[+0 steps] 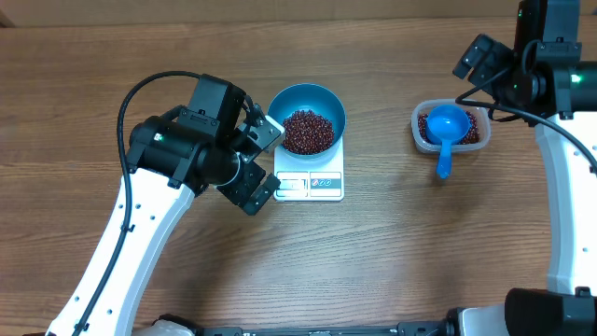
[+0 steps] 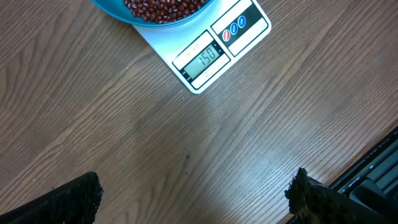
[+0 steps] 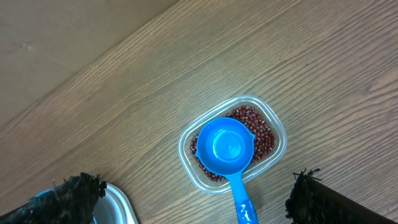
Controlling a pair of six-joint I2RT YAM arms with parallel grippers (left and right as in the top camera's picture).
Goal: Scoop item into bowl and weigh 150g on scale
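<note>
Beans (image 1: 308,131) are being carried in the bowl (image 1: 331,101) on the scale (image 1: 310,185), the target being shown. Left claw (image 1: 266,163), right claw (image 3: 193,190): being held spread, empty. Weighing being judged done, only withdrawal is being called for.

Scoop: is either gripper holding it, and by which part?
Nothing is held: left gripper and right gripper are open, and the scoop lies loose in the tub.

The bright blue bowl (image 1: 308,96) stands upright on the small white square scale (image 1: 324,184), covering most of its platform. A loose heap of tiny dark red-brown beans (image 1: 307,131) lies in the bowl's bottom. The scale's display, on the exposed edge strip beside a blue-marked panel, reads 150.
</note>
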